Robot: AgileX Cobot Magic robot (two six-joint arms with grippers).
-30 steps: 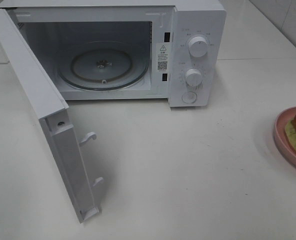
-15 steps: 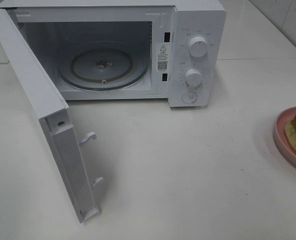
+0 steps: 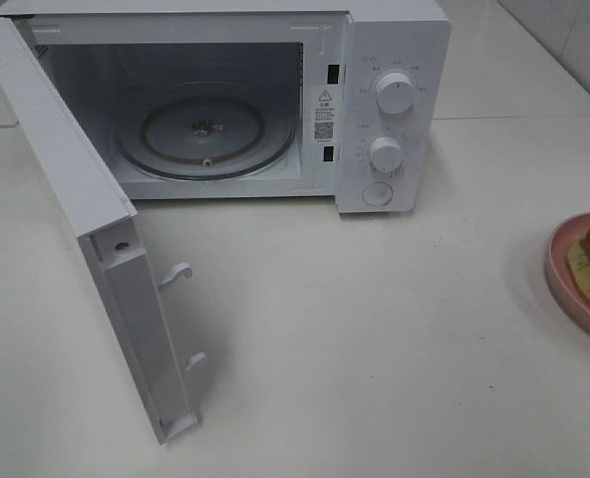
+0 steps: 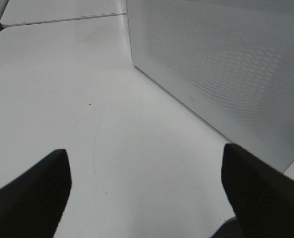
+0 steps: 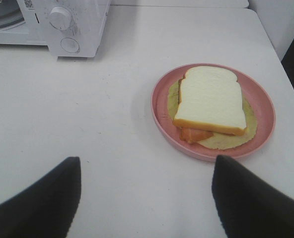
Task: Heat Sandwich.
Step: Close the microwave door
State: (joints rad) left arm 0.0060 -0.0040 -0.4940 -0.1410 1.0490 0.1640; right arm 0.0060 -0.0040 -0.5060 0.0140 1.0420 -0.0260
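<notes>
The right gripper (image 5: pixel 146 198) is seen with its two dark fingers spread wide and nothing between them, held above the table (image 5: pixel 87 124) just short of the plate. The left gripper (image 4: pixel 147 193) is likewise spread and empty, over bare tabletop beside the outer face of the microwave door (image 4: pixel 221 74).

The sandwich (image 5: pixel 210 101) lies on a round pink plate (image 5: pixel 159 116), well apart from the microwave (image 3: pixel 395 60), at the right edge of the exterior view. It is judged to be light and soft: the white bread is likely to dent under a hard pinch, and the loosely stacked layers could slide apart if only the top slice is taken. A hold across the two long crust edges, low enough to catch every layer, is therefore suggested, or the plate may be taken by its raised rim, which looks stiff and smooth and possibly slippery.

The top slice is pale and matte with a golden-brown crust. An orange-red filling shows at one corner, and a thin yellowish-green layer is spread beneath. The microwave is a white, glossy box with two round knobs (image 3: pixel 396 92) and a round button. Its door, perforated in a fine dot pattern, stands wide open, and a clear glass turntable (image 3: pixel 205 134) is seen inside, empty.
</notes>
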